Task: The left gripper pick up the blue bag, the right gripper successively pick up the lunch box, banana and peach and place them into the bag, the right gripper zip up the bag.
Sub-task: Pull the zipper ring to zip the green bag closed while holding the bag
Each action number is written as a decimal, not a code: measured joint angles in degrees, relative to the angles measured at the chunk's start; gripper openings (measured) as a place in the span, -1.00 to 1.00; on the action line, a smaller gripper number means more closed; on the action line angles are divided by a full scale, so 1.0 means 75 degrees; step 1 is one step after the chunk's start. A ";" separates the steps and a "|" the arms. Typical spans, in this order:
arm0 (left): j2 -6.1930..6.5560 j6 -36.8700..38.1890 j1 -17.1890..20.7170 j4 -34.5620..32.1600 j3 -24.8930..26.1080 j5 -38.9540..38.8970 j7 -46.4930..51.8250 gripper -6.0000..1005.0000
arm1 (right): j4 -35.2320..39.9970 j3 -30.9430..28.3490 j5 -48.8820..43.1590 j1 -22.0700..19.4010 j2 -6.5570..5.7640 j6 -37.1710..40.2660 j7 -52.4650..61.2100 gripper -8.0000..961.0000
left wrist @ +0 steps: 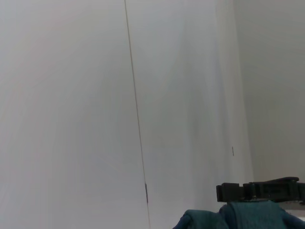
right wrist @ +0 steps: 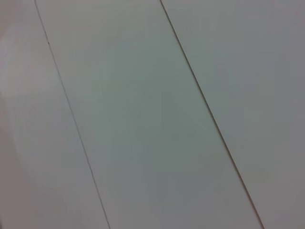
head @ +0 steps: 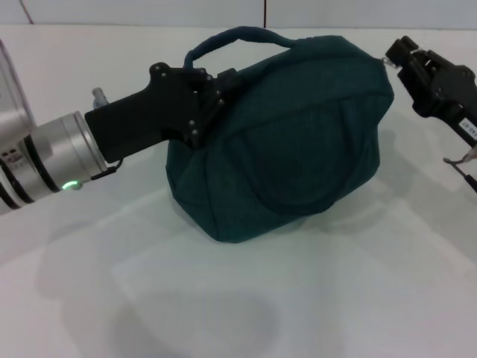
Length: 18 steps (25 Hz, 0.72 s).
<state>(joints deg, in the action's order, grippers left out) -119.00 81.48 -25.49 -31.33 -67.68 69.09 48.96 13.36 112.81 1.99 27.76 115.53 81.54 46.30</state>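
The blue bag [head: 291, 142] sits bulging on the white table, its flap over the top and one loop handle [head: 238, 36] arching up at the back. My left gripper [head: 211, 88] reaches in from the left and is shut on the bag's upper left edge, just below that handle. My right gripper [head: 393, 58] holds the zipper pull at the bag's upper right corner, its tip touching or nearly touching the fabric. In the left wrist view a strip of the bag [left wrist: 238, 217] shows under a black gripper part [left wrist: 259, 191]. The lunch box, banana and peach are out of view.
The white table [head: 223, 298] stretches in front of the bag. A white panelled wall [head: 149, 11] with a dark seam runs behind it, and the right wrist view shows only those panels [right wrist: 152, 114]. A thin cable [head: 463, 160] hangs from the right arm.
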 joint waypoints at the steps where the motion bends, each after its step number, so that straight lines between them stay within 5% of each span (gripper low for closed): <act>1: -0.0004 -0.0001 0.0001 0.0000 0.0001 0.0000 0.0000 -0.90 | -0.0001 0.0002 -0.0049 -0.0012 -0.0008 0.0013 0.0016 -0.92; 8: -0.0011 -0.0002 -0.0004 -0.0009 -0.0001 0.0001 0.0073 -0.91 | -0.0132 -0.0036 -0.0872 -0.0037 -0.0233 0.0045 0.0461 -0.60; 12: -0.0017 -0.0002 -0.0014 -0.0032 0.0000 0.0001 0.0076 -0.91 | -0.0424 -0.0047 -0.0972 -0.0157 -0.0441 0.0332 0.0765 -0.17; 18: -0.0032 -0.0014 -0.0119 0.0029 -0.0003 0.0003 0.0079 -0.91 | -0.0563 -0.0508 -0.0954 -0.0369 -0.0443 0.0297 0.0761 0.08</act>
<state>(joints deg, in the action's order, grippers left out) -119.24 81.37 -26.38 -31.11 -67.70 69.11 49.56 9.14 109.00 -5.17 24.99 112.21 83.77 52.01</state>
